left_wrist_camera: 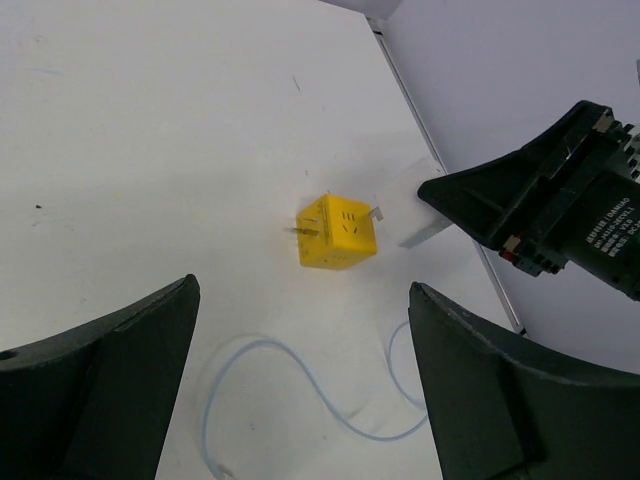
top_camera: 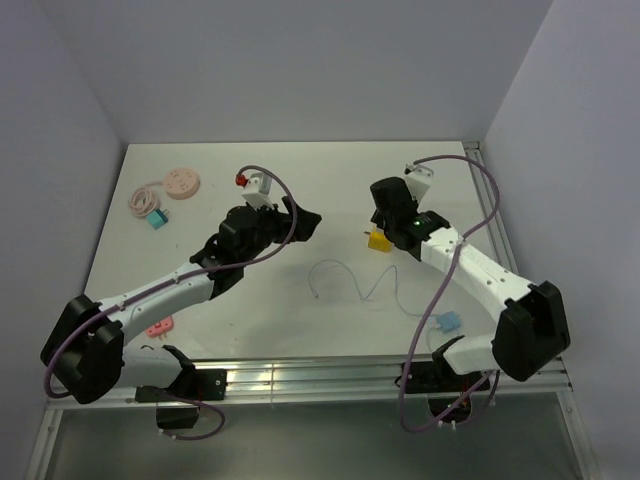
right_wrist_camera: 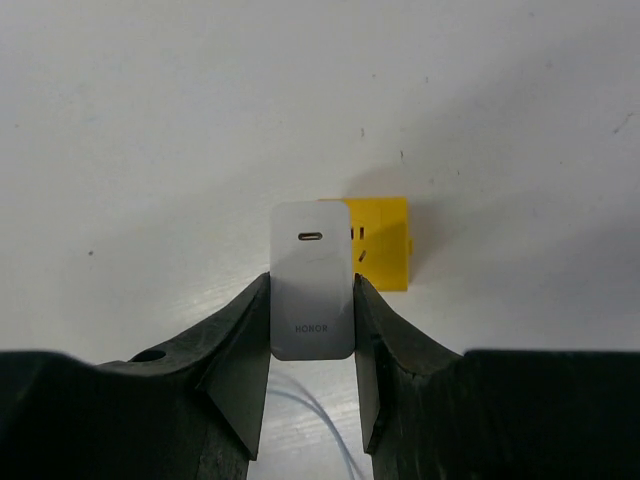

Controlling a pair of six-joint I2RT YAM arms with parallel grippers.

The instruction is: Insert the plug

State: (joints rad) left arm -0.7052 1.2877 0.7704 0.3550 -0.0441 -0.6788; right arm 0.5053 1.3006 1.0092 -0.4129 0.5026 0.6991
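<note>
Plug (right_wrist_camera: 313, 280): a flat white charger block, pinched on its two narrow sides by the right gripper (right_wrist_camera: 311, 300).
Plug axis: the long side runs in line with the fingers, away from the wrist. The broad face, with a small oval port at the far end and grey lettering near the jaws, faces the wrist camera.
Plug place: held well above the table (top_camera: 200, 230), overlapping the left edge of the yellow socket cube (right_wrist_camera: 385, 240) in the wrist view. Whether they touch cannot be told.
Socket cube: it sits on the table with slotted faces showing, and two metal pins stick out of one side.
Right arm: stretched forward and inward from its base, wrist bent down over the cube.
Left gripper (left_wrist_camera: 302, 290): jaws spread wide and holding nothing, aimed at the cube from well back.
Left arm: reaches diagonally toward the table's middle.
Cable (left_wrist_camera: 300, 390): a thin pale lead, looped loose on the table between the left fingers and the cube.
Hidden: the plug's prongs are mostly out of sight, and only a thin grey tab shows by the cube in the left wrist view.
</note>
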